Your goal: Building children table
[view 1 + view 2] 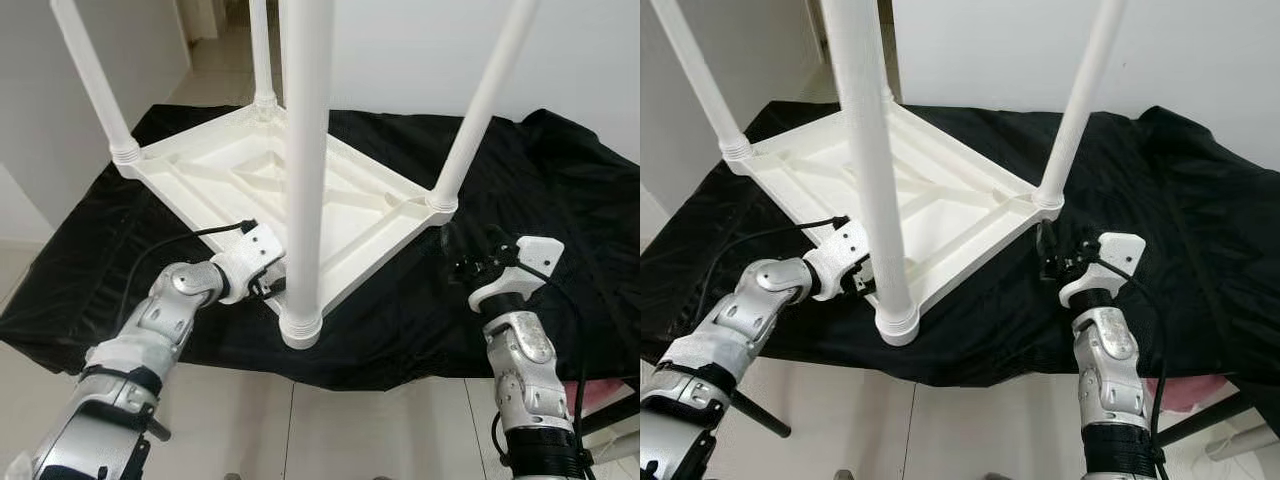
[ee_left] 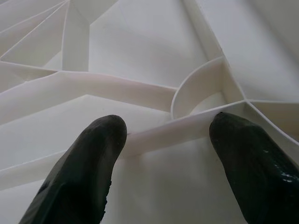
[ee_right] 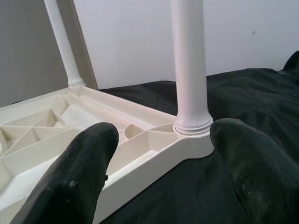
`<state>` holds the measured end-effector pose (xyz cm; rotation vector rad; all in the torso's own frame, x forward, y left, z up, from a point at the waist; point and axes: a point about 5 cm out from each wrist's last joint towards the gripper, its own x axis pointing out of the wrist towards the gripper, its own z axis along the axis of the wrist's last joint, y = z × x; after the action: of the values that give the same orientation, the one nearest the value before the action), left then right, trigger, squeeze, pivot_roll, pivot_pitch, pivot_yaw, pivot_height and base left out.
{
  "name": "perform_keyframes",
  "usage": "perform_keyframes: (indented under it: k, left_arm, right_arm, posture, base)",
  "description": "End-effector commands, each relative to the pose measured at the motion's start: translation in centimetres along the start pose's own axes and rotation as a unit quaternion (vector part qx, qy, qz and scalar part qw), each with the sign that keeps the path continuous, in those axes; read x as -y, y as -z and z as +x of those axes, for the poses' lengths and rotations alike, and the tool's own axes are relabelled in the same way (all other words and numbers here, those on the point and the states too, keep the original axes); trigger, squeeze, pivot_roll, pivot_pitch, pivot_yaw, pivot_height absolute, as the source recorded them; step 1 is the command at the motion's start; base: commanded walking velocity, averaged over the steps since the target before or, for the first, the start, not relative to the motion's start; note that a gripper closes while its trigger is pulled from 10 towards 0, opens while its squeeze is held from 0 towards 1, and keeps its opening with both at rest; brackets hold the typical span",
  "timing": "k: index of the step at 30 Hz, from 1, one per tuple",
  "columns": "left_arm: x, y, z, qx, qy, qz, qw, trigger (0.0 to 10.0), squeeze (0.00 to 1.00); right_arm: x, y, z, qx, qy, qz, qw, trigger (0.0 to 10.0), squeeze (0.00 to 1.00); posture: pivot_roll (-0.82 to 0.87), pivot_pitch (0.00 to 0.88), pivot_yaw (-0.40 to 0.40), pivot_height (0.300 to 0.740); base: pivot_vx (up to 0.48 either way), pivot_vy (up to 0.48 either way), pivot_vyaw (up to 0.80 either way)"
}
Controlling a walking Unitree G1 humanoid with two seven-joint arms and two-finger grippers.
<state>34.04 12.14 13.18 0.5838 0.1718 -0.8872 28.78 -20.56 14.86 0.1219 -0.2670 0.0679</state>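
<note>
A white plastic table (image 1: pixel 250 170) lies upside down on a black cloth, its four legs pointing up. The nearest leg (image 1: pixel 305 150) stands at the front corner. My left gripper (image 1: pixel 268 285) is at that corner's edge, just left of the leg's base. In the left wrist view it is open (image 2: pixel 163 135), with its fingertips (image 2: pixel 84 172) close over the ribbed underside. My right gripper (image 1: pixel 462 250) is open just in front of the right corner. In the right wrist view the right leg (image 3: pixel 189 65) and its corner lie ahead between the open fingers (image 3: pixel 70 182), apart from them.
The black cloth (image 1: pixel 560 200) covers a low surface, and its front edge hangs near my arms. Light floor tiles (image 1: pixel 330 430) lie below. White walls stand behind and to the left. A pink object (image 1: pixel 610 400) peeks out at the lower right.
</note>
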Motion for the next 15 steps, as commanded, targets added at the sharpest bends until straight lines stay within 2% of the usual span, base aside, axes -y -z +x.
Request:
perform_keyframes:
  k: [1, 5, 7, 9, 12, 13, 15]
  left_arm:
    - [0.1, 0.3, 0.5, -0.016, -0.037, 0.0, 0.999, 10.0, 0.0]
    - [0.4, -0.2, 0.8, -0.006, -0.031, 0.005, 0.999, 10.0, 0.0]
    - [-0.4, -0.4, -0.1, 0.014, -0.025, 0.02, 0.999, 10.0, 0.0]
    - [-0.6, -0.4, -0.3, 0.017, -0.025, 0.023, 0.999, 10.0, 0.0]
    - [-1.4, -0.6, -1.3, 0.034, 0.004, 0.039, 0.999, 10.0, 0.0]
    - [-2.1, -0.6, -2.0, 0.033, 0.019, 0.047, 0.998, 10.0, 0.0]
    - [-2.6, -0.5, -2.5, 0.032, 0.028, 0.052, 0.998, 10.0, 0.0]
  right_arm:
    - [-0.1, 0.2, -0.3, -0.006, -0.004, 0.002, 1.0, 10.0, 0.0]
    - [-0.3, 0.3, -0.5, -0.011, -0.008, 0.002, 1.0, 10.0, 0.0]
    - [-0.5, 0.4, -0.7, -0.015, -0.026, 0.003, 1.0, 10.0, 0.0]
    - [-0.5, 0.3, -0.7, -0.015, -0.029, 0.003, 0.999, 10.0, 0.0]
    - [-0.7, 0.4, -0.9, -0.02, -0.043, 0.001, 0.999, 10.0, 0.0]
    - [-0.8, 0.4, -1.1, -0.025, -0.06, 0.003, 0.998, 10.0, 0.0]
    - [-1.0, 0.4, -1.2, -0.028, -0.072, 0.005, 0.997, 10.0, 0.0]
  posture:
    - [-0.06, 0.015, 0.023, 0.74]
    - [-0.06, 0.016, 0.025, 0.74]
    - [-0.06, 0.016, 0.027, 0.74]
    - [-0.06, 0.016, 0.027, 0.74]
    - [-0.06, 0.012, 0.023, 0.74]
    - [-0.06, 0.005, 0.023, 0.74]
    - [-0.06, 0.005, 0.023, 0.74]
  base:
    - [0.0, 0.0, 0.0]
    - [0.0, 0.0, 0.0]
    - [0.0, 0.0, 0.0]
    - [0.0, 0.0, 0.0]
    - [0.0, 0.0, 0.0]
    - [0.0, 0.0, 0.0]
    - [0.0, 0.0, 0.0]
